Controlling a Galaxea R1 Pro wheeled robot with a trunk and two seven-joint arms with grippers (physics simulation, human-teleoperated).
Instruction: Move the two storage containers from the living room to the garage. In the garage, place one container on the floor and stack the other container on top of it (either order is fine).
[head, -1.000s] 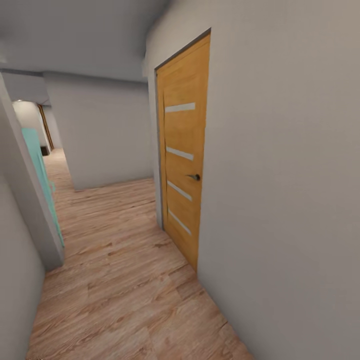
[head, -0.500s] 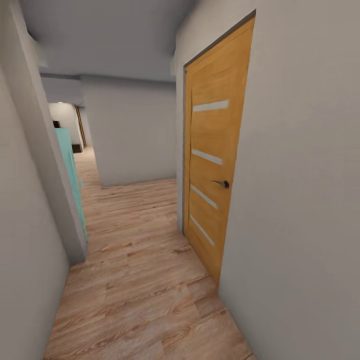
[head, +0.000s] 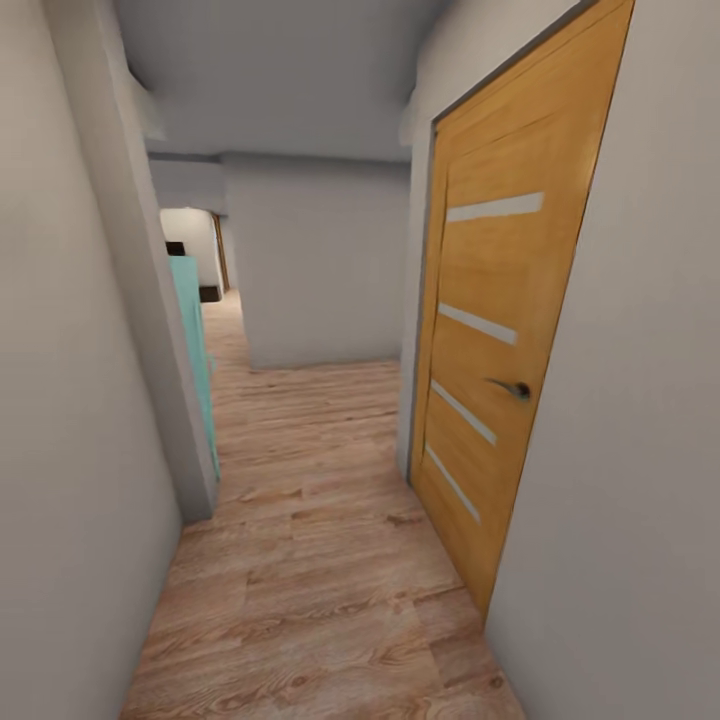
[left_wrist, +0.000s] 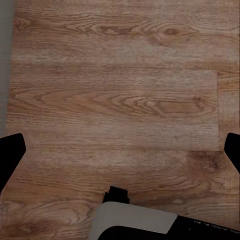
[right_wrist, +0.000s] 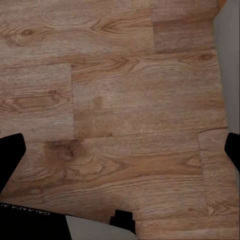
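The left claw (left_wrist: 120, 150) is hanging over the wood plank floor (left_wrist: 115, 100), its two dark fingertips (left_wrist: 11, 150) sitting at opposite edges of the left wrist view, spread wide and holding nothing between them. The right claw (right_wrist: 120, 150) is doing the same: its fingertips (right_wrist: 11, 152) are standing far apart over bare planks, with nothing gripped. Both are pointing down at the floor, and a strip of pale wall base is showing along one edge of each wrist view.

Further out, the head view is looking along a narrow hallway. An orange wooden door (head: 500, 350) with pale horizontal strips and a dark handle (head: 512, 388) is standing closed in the wall on the right, close by. On the left a grey wall corner (head: 150, 330) is jutting out, with a teal panel (head: 195, 360) just behind it, possibly an open door, though the angle is too narrow to be sure. Beyond, the hallway is meeting a plain wall and bending left toward a lit room (head: 195, 250).

Neither storage container is appearing here, so their direction from either claw, their long axis and which arm is nearer cannot be told. With both claws empty, the robot is most likely travelling, and the relation that matters now is keeping clear of the jutting corner on the left and the door frame on the right.
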